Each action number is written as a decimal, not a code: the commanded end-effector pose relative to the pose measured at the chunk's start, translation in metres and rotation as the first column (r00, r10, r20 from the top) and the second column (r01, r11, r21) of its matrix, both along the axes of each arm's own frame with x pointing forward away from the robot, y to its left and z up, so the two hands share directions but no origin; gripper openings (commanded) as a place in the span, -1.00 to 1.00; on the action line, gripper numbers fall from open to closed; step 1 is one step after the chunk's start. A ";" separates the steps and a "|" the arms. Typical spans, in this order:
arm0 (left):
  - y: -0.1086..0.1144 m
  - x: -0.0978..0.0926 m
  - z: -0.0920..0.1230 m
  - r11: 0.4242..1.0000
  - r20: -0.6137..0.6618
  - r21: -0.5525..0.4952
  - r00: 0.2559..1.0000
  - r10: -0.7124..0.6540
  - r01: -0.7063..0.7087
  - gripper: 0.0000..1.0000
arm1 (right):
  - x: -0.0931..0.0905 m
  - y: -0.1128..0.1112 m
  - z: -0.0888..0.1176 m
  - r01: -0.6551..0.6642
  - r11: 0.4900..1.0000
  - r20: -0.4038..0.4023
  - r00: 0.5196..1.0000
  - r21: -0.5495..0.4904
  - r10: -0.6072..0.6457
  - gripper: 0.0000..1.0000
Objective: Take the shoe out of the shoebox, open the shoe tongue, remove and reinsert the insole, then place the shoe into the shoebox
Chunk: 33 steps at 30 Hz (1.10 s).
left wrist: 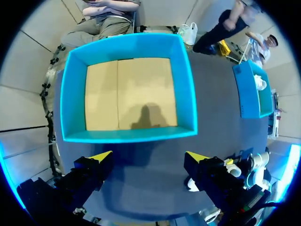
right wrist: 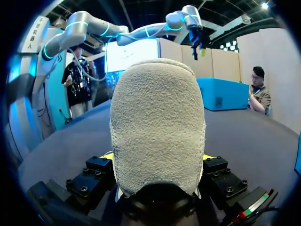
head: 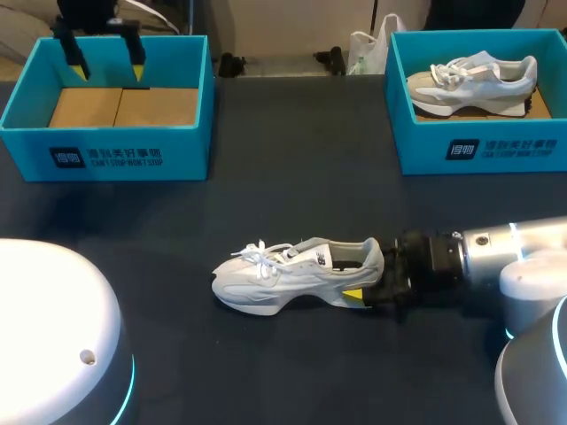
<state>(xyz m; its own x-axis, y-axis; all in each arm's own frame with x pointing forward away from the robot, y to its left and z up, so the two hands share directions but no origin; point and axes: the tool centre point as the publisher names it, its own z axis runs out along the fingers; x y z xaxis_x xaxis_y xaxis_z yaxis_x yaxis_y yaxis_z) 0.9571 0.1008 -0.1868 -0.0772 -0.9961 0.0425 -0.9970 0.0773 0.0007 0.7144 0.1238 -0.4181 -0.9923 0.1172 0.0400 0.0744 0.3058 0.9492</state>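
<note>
A white and grey shoe (head: 292, 274) lies on its sole on the dark table, toe to the left, laces loose. My right gripper (head: 365, 282) is shut on its heel from the right. In the right wrist view the fuzzy heel (right wrist: 157, 127) fills the space between the fingers of that gripper (right wrist: 158, 157). My left gripper (head: 108, 64) hangs open and empty above the empty left shoebox (head: 115, 155). In the left wrist view that box (left wrist: 127, 136) with its cardboard floor lies ahead of the open left gripper (left wrist: 148, 157).
A second teal shoebox (head: 478, 146) at the back right holds another pale shoe (head: 474, 80). The white base of my left arm (head: 53, 328) fills the near left corner. Bare table lies between the two boxes and around the shoe.
</note>
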 end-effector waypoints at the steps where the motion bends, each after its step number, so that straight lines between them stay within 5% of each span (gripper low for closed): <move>1: -0.021 -0.048 0.001 1.000 0.093 0.010 0.996 -0.003 0.002 1.00 | -0.001 0.003 0.000 -0.001 1.000 -0.002 1.000 -0.007 0.001 -1.00; 10: -0.082 -0.110 -0.002 1.000 0.065 -0.009 0.998 -0.001 0.002 1.00 | -0.001 0.003 0.000 -0.001 1.000 -0.002 1.000 -0.007 0.001 -1.00; 24: -0.082 -0.110 -0.002 1.000 0.065 -0.009 0.998 -0.001 0.002 1.00 | -0.001 0.003 0.000 -0.001 1.000 -0.002 1.000 -0.007 0.001 -1.00; 33: -0.166 -0.174 -0.013 0.998 0.000 -0.040 0.999 -0.047 0.047 1.00 | -0.001 0.003 0.000 -0.001 1.000 -0.002 1.000 -0.007 0.001 -1.00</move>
<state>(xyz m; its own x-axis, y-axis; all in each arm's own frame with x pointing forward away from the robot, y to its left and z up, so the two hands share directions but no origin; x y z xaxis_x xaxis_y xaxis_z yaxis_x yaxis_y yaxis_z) 0.7946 -0.0419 -0.1945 -0.1275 -0.9860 0.1078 -0.9916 0.1290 0.0074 0.7144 0.1239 -0.4181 -0.9923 0.1171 0.0399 0.0743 0.3059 0.9492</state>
